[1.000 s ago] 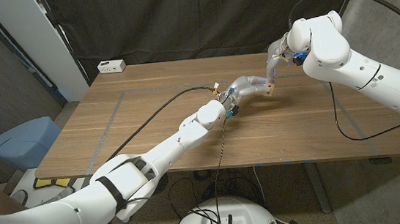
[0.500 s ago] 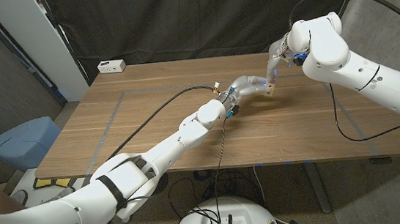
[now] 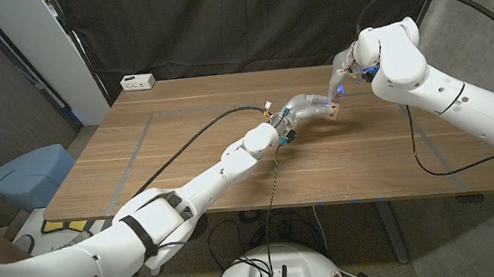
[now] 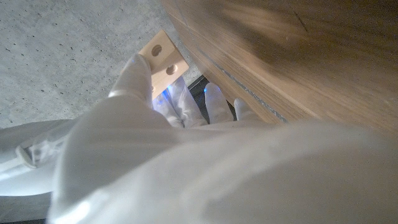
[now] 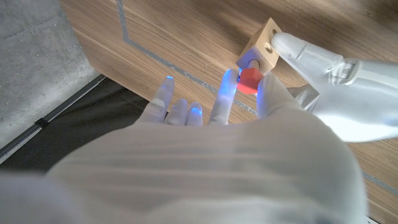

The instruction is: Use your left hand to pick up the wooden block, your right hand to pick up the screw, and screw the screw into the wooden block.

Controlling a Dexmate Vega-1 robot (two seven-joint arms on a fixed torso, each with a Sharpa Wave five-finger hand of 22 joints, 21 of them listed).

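Observation:
My left hand holds a small pale wooden block just above the table's far middle. The same block shows two round holes past my left hand in the left wrist view. My right hand reaches down to the block from the far right. In the right wrist view my right hand pinches a red-headed screw between thumb and a finger, its tip set against a hole in the block. The left hand's fingers grip the block's far side.
A wooden table with grey tape lines carries a white power strip at its back left corner. A black cable runs across the table to my left wrist. A blue chair stands off the left edge. Dark curtains hang behind.
My right arm has shifted very slightly; the right hand stays at the block. The left hand and block have not visibly moved.

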